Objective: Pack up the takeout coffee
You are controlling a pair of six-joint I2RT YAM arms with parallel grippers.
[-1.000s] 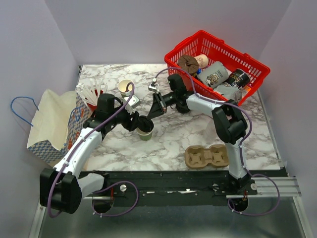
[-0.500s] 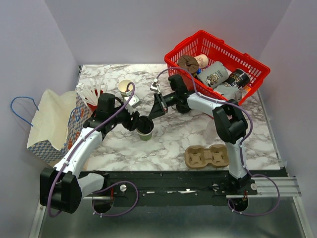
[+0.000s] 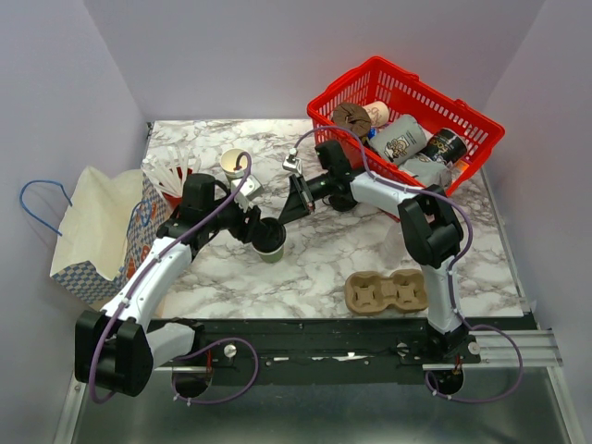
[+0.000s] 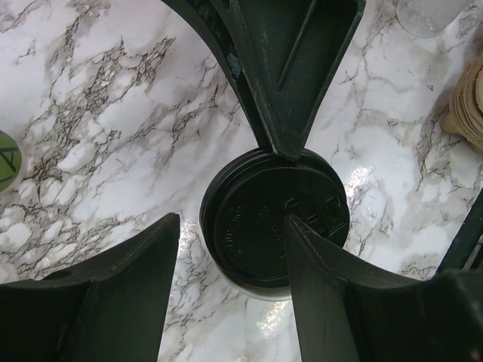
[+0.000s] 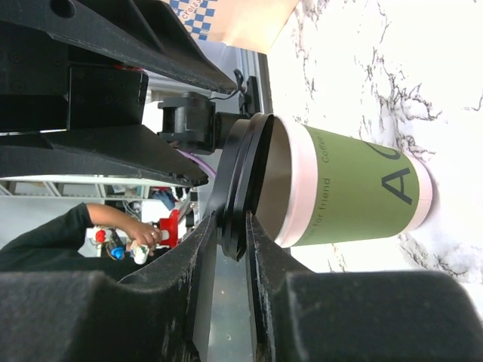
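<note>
The takeout coffee, an olive-green paper cup (image 3: pixel 271 248) (image 5: pixel 355 188), stands upright on the marble table. Its round black lid (image 4: pixel 256 226) (image 5: pixel 240 177) lies tilted over the mouth, and a sliver of the cream inside shows under it. My right gripper (image 3: pixel 281 219) (image 5: pixel 232 226) reaches in from the right and is shut on the lid's near rim. Its fingers (image 4: pixel 279 90) come down from the top of the left wrist view. My left gripper (image 3: pixel 261 231) (image 4: pixel 230 226) hovers open just above the lid, and bare marble shows between its left finger and the cup.
A red basket (image 3: pixel 342 81) of packed goods stands at the back right. A cardboard cup carrier (image 3: pixel 387 291) lies near the front right. A paper bag (image 3: pixel 92 231) lies at the left edge, with a lidless paper cup (image 3: pixel 234 164) behind the arms.
The black lid has come down over the cup's mouth, hiding more of the green. My right wrist has dipped slightly. The left arm has hardly moved.
</note>
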